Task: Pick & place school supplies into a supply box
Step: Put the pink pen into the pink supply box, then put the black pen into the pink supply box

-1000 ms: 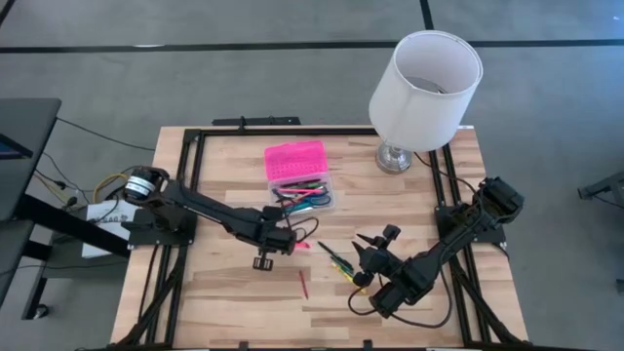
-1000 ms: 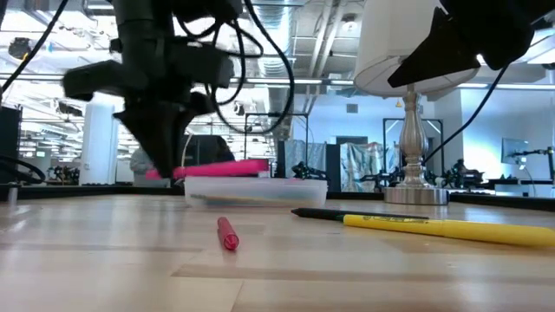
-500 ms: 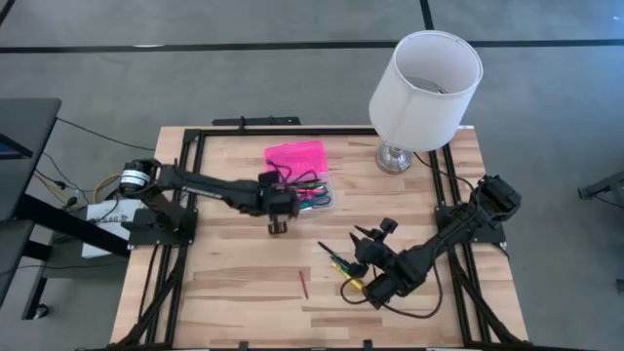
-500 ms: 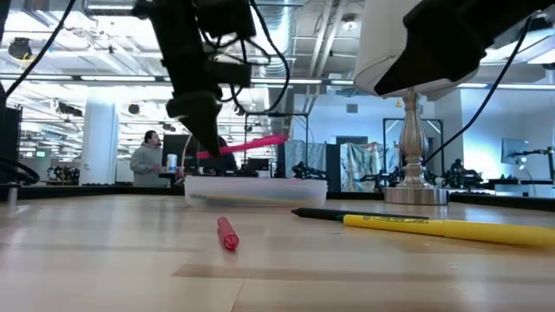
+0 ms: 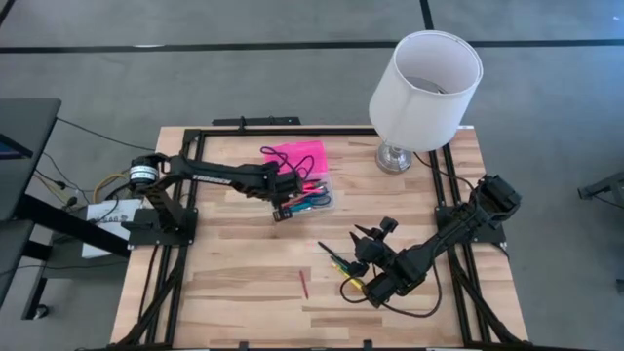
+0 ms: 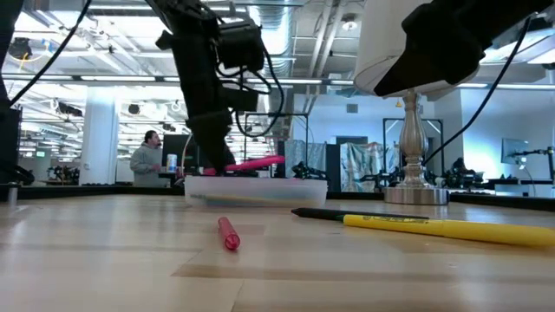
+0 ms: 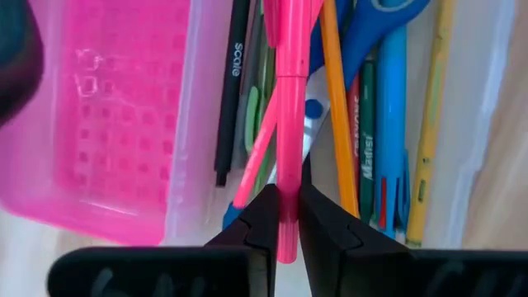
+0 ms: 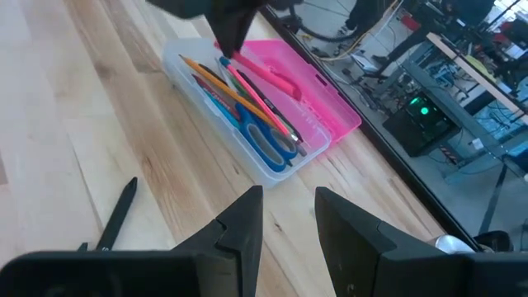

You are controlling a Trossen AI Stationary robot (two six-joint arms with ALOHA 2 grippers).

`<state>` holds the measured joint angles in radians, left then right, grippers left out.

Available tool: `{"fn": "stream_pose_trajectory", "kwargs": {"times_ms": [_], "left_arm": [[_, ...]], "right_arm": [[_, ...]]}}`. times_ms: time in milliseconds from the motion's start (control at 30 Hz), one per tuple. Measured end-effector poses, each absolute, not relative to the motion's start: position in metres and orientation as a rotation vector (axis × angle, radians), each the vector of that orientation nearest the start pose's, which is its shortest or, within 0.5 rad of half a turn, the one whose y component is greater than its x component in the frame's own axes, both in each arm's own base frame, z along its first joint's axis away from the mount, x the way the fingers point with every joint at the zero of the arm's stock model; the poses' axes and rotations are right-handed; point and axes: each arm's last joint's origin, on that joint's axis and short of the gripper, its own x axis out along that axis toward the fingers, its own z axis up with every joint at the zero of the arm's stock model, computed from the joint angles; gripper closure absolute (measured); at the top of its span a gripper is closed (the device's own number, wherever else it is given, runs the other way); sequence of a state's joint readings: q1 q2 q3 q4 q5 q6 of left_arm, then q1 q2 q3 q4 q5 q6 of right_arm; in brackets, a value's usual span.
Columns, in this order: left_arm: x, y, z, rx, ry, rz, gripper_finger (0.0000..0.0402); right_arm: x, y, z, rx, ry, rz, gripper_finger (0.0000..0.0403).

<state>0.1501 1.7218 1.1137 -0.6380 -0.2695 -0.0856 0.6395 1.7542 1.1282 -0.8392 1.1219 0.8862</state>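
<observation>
left tool (image 7: 283, 216), clenching pink marker (image 7: 289, 124), reached supply box (image 5: 310, 200) on wooden table (image 5: 234, 283).

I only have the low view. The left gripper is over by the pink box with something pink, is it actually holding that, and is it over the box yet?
Observer: Yes. The left gripper is shut on a pink marker, directly above the supply box.
Operator: Anything already in the box?
Observer: Yes, blue-handled scissors and several pens and pencils lie in its clear base.
Operator: Where's the right gripper?
Observer: The right gripper hangs open over the black pen.
</observation>
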Motion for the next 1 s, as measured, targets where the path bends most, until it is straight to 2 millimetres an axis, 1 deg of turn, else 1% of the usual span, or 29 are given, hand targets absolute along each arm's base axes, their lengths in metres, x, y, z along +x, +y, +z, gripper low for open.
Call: {"fn": "stream_pose_trajectory", "kwargs": {"times_ms": [100, 167, 467, 567, 667, 767, 867, 1000], "left_arm": [[0.32, 0.056, 0.183, 0.008, 1.245, 0.42, 0.0373], [0.322, 0.056, 0.181, 0.023, 1.243, 0.413, 0.0364], [0.323, 0.056, 0.179, 0.069, 1.253, 0.409, 0.0294], [0.323, 0.056, 0.179, 0.082, 1.258, 0.399, 0.0282], [0.323, 0.054, 0.179, 0.1, 1.261, 0.38, 0.0279], [0.324, 0.046, 0.181, 0.148, 1.259, 0.322, 0.0279], [0.324, 0.033, 0.186, 0.17, 1.24, 0.241, 0.0279], [0.319, 0.012, 0.204, 0.202, 1.175, 0.151, 0.0278]], "right_arm": [[0.265, 0.164, 0.188, -0.326, 0.644, -0.715, 0.0296], [0.265, 0.165, 0.188, -0.323, 0.643, -0.714, 0.0296], [0.265, 0.165, 0.188, -0.311, 0.64, -0.715, 0.0296], [0.266, 0.165, 0.188, -0.302, 0.639, -0.712, 0.0296], [0.267, 0.166, 0.188, -0.281, 0.637, -0.705, 0.0296], [0.268, 0.166, 0.188, -0.279, 0.642, -0.702, 0.0296], [0.268, 0.166, 0.188, -0.275, 0.649, -0.698, 0.0296], [0.268, 0.167, 0.187, -0.258, 0.666, -0.684, 0.0296]]}}
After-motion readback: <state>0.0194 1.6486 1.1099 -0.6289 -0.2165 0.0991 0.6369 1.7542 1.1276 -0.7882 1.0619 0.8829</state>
